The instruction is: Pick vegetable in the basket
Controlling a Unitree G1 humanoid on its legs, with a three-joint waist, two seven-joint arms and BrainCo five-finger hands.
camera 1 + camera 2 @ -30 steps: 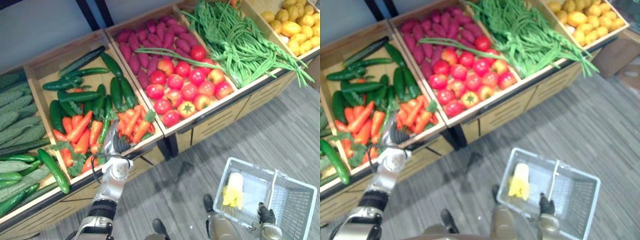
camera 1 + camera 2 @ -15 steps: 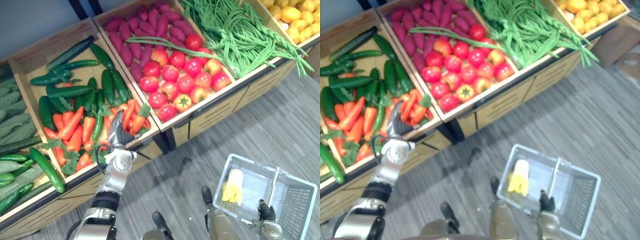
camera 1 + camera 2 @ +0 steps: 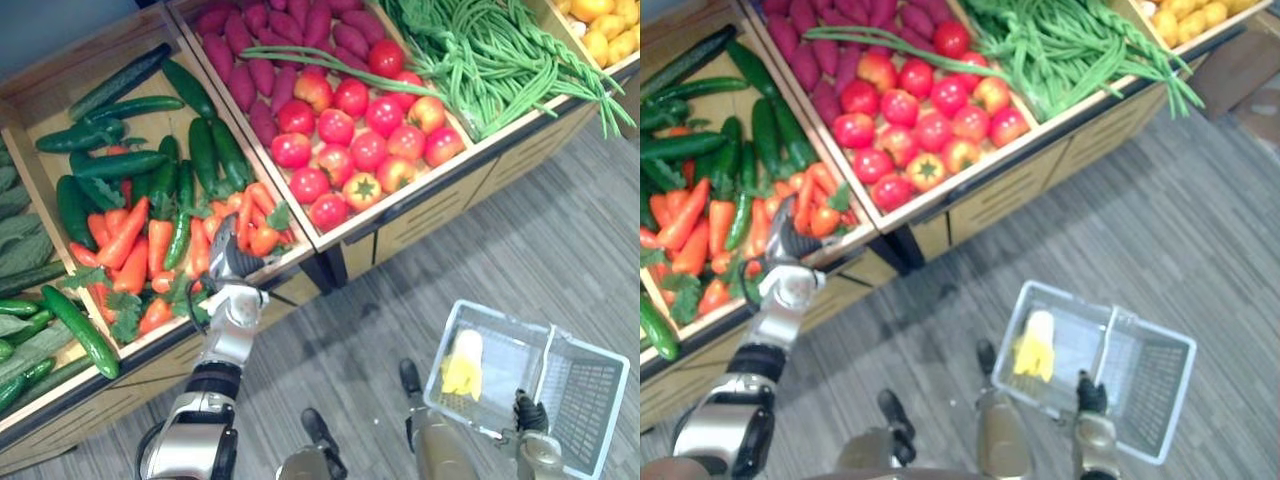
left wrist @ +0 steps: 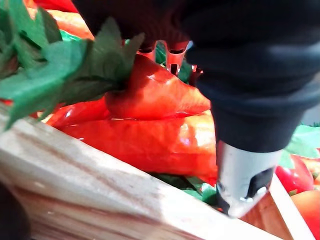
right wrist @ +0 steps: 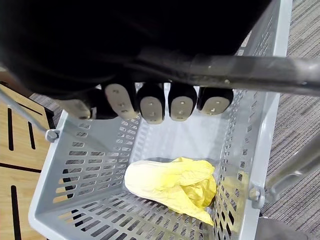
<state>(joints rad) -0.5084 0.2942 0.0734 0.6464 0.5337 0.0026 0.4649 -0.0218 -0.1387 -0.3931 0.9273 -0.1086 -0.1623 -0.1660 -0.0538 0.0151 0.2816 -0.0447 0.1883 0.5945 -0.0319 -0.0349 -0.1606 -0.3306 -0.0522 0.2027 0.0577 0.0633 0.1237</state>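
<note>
I see red tomatoes [image 3: 350,140] piled at the front of the middle bin of the wooden stand [image 3: 440,205], with purple sweet potatoes [image 3: 250,60] packed behind them. Green beans [image 3: 480,60] fill the next bin to the right, with yellow produce [image 3: 600,30] beyond. Dark cucumbers [image 3: 110,165] lie further left. Grey striped floor [image 3: 560,220] runs below.

No text, label, number or sign can be read.

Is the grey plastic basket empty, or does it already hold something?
Not empty: one pale yellow leafy vegetable lies on the floor of the grey plastic basket, whose handle the right hand grips.
</note>
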